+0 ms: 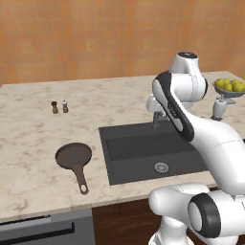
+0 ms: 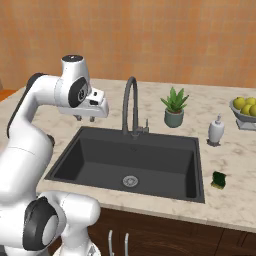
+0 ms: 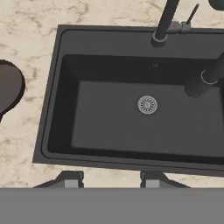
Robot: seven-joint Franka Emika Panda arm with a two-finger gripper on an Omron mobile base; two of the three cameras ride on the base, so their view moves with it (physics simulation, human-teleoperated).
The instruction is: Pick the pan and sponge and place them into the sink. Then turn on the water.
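No text, label, brand, number or sign can be read on anything in these pictures.

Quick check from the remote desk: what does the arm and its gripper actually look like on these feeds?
The arm is glossy white with rounded, bulbous links and dark grey-black bands at its joints. No cables are visible. Its white, boxy hand carries the gripper, two short dark fingers, whose fingertips look small, grey and squared in the hand view.

The sink point(image 1: 143, 153) is taken from behind-left in the left base view and from behind-right in the right base view — both angled forward and down over the counter point(image 1: 28, 139). In the hand view, it is seen from close above — drain point(image 3: 147, 105) shared by all three.
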